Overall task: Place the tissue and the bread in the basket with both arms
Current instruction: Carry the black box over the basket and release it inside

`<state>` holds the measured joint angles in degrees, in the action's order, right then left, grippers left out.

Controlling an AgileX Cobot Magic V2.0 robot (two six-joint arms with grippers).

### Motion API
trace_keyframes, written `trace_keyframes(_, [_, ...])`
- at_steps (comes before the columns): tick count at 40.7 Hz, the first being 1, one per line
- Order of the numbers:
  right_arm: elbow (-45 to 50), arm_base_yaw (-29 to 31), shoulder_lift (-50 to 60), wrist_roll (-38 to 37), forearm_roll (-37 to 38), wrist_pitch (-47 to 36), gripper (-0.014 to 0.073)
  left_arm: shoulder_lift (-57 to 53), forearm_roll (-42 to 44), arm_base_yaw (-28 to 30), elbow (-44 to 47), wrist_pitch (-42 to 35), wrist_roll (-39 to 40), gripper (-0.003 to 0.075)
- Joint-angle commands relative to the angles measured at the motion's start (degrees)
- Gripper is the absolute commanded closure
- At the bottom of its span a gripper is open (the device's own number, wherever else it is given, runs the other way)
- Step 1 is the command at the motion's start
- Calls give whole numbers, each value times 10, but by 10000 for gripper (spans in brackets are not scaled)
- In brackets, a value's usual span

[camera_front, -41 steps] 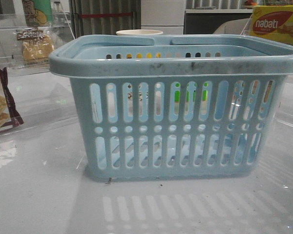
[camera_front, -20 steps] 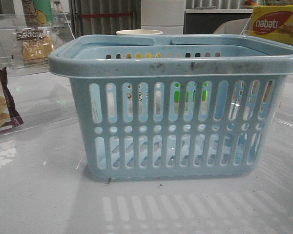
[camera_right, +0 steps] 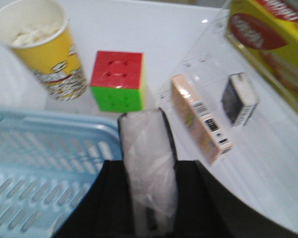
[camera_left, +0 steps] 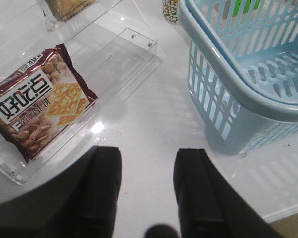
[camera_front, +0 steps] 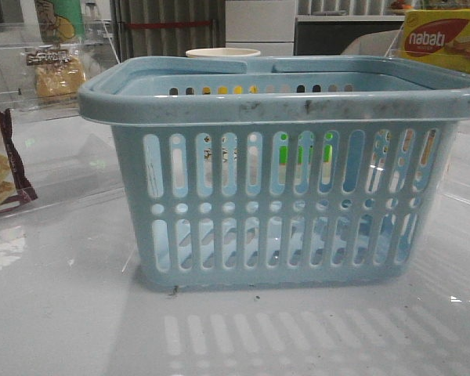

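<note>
Cracker packet (camera_left: pixel 39 106): lay flat in a clear tray (camera_left: pixel 121 59), far left of the table and apart from the basket; not a task item, so probably just left there.
Bread (camera_front: pixel 56 74): stood in a clear stand at the back left, well away from the basket and untouched; it was probably the left arm's job.
Left gripper (camera_left: pixel 146 166): hung over bare table between the tray and the basket, jaws wide apart with nothing between them, seemingly ready to reach for the bread.
Basket (camera_front: pixel 282 106): sat upright in the middle of the table with its mouth open, within reach of both arms; the slots showed nothing inside.
Cup (camera_right: pixel 42 47) and cube (camera_right: pixel 117 81): stood just behind the basket.
Right gripper (camera_right: pixel 149 201): jaws clamped on the tissue (camera_right: pixel 146 148), held on edge just beside the basket's rim, by the look of it lined up for a drop.
Yellow box (camera_front: pixel 442 39): rested at the back right.
Front view only: the whole basket side, and the bread clearly; neither arm appeared.
Left wrist only: the empty open jaws and the basket floor.
Right wrist only: the held tissue, and two small boxes (camera_right: pixel 201 119) beyond it.
</note>
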<state>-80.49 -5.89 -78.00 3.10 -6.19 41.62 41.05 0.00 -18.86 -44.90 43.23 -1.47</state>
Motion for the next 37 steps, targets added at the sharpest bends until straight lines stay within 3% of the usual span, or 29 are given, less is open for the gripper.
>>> trace_keyframes(1, [-21,-52,21,10,-5,15,429,1,0,-5,-17,-43,1,393])
trace_keyframes(7, [-4,-129,3,10,-7,14,429,1,0,-5,-17,-43,1,393])
trace_keyframes(13, [12,-170,-42,10,-7,-15,404,1,0,-5,-17,-43,1,393])
trace_keyframes(17, [13,-172,-73,10,-9,-22,286,1,0,-5,-17,-43,1,393])
trace_keyframes(21, [13,-172,-99,10,-9,-26,106,1,0,-5,-17,-43,1,393])
trace_keyframes(24, [13,-172,-107,10,-8,-33,32,1,0,-5,-17,-43,1,393])
trace_keyframes(37, [63,-177,-5,36,-7,-69,21,1,0,-5,-17,-43,1,391])
